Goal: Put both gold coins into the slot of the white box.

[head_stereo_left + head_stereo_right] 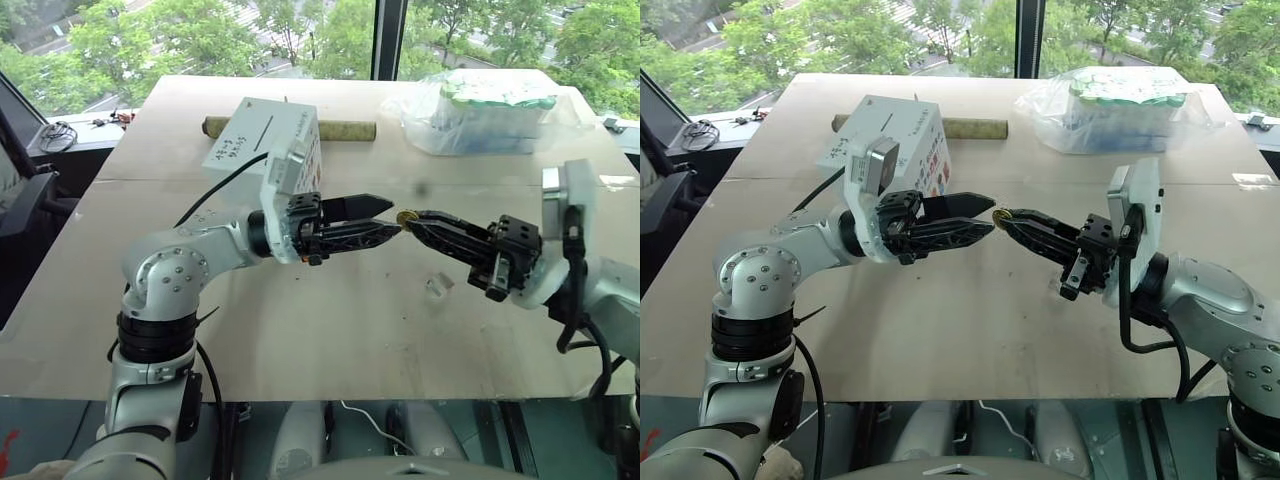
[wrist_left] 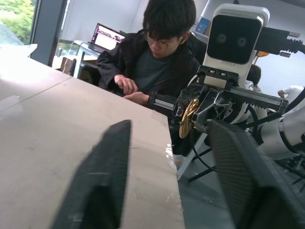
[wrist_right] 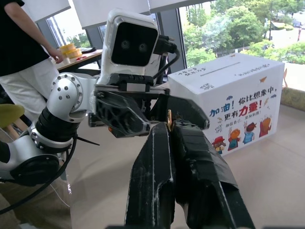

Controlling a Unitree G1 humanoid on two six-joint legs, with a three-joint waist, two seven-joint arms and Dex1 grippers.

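1. Pale board tabletop [image 1: 330, 330] by tall windows with trees beyond; white box [image 1: 262, 140] toward the far left, slot [image 1: 259, 133] a thin dark line along its top face, brown cardboard tube [image 1: 345, 129] behind it, clear bag of containers [image 1: 480, 110] far right, small clear plastic piece [image 1: 438, 288] lying near the right arm.
2. Held above mid-table: one gold coin [image 1: 406, 217], pinched on edge at the tips of the right gripper [image 1: 413, 220], jaws closed tight on it.
3. Facing it tip to tip: left gripper [image 1: 385, 218], jaws partly open, one finger on the window side and one on the robot's side, the coin just off their tips and, going by the left wrist view, lined up with the gap between them.
4. Coin's flat faces upright, edge toward the left gripper; probably a hand-over, since the box sits on the left arm's side.
5. Both forearms raised off the board and roughly level, reaching inward toward each other.
6. Second coin not made out anywhere on the table, possibly too small to pick out.
7. Person in dark clothing seated beyond the table edge, seen from the left wrist.
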